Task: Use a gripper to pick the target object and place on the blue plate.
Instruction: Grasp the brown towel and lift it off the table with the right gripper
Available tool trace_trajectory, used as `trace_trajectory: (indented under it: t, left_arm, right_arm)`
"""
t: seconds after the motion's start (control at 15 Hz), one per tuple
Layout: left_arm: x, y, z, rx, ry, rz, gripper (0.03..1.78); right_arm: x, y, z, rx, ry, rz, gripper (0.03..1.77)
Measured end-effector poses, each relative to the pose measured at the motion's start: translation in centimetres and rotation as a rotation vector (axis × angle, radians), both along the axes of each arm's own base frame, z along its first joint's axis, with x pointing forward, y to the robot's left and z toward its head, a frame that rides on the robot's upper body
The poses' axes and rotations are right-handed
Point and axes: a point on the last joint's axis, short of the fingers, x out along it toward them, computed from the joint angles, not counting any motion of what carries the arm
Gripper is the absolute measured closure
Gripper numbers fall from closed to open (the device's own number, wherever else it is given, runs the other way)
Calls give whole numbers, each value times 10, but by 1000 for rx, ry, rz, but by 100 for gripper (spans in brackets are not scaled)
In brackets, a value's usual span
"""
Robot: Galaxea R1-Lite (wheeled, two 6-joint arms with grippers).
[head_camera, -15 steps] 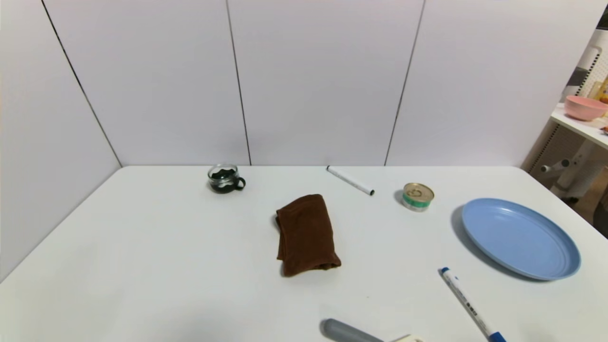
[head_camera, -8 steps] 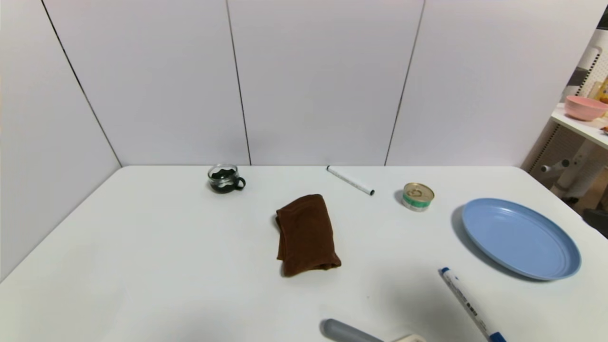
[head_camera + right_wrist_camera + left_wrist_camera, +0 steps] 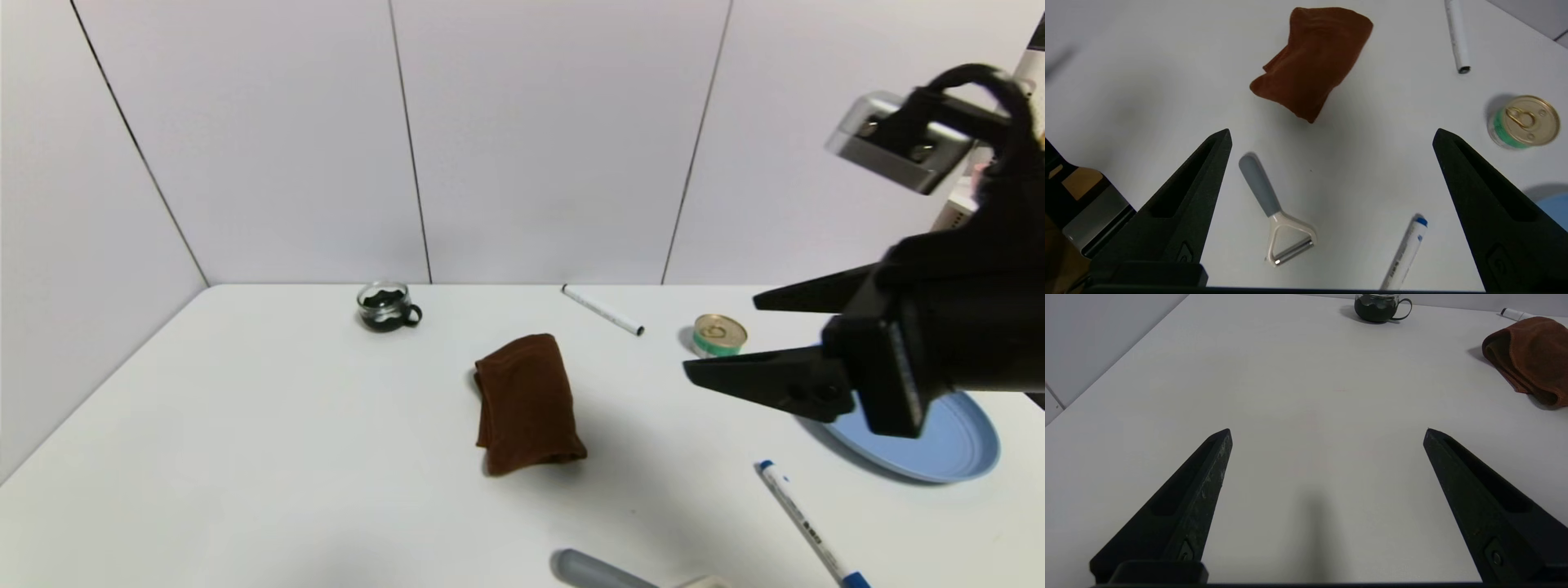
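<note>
The right hand [image 3: 722,339] is hanging in the air over the right part of the white bench [image 3: 269,425], its two long black fingers spread wide and gripping nothing, tips pointing toward the middle of the bench. From the head view it is covering much of the blue plate [image 3: 951,445], which is sitting near the right edge with only its near rim showing. The brown towel [image 3: 526,402] is lying folded at the middle of the bench, flat, well apart from the plate and untouched by either hand. A small green tin [image 3: 719,336] with a gold lid is standing between towel and plate, toward the back. A white marker [image 3: 602,309] is lying behind the towel; a blue-capped marker [image 3: 804,523] is lying at the front right. A peeler [image 3: 1276,213] with a grey handle is lying near the front edge, below the right hand in its wrist view. A glass cup [image 3: 386,306] with dark contents is standing at the back left. The left hand [image 3: 1327,433] is hovering low over the bare left side of the bench, fingers likewise spread wide and gripping nothing, with the towel off to one side.
</note>
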Motion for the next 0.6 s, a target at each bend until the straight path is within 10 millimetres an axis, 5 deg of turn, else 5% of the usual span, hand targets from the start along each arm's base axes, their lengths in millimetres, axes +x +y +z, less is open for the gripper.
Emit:
trace_trajectory:
  t: [0.6]
  left_arm:
    - [0,0,0,-1,0,0,12]
  right_arm:
    - [76,83,-20,-42,236,-108,10]
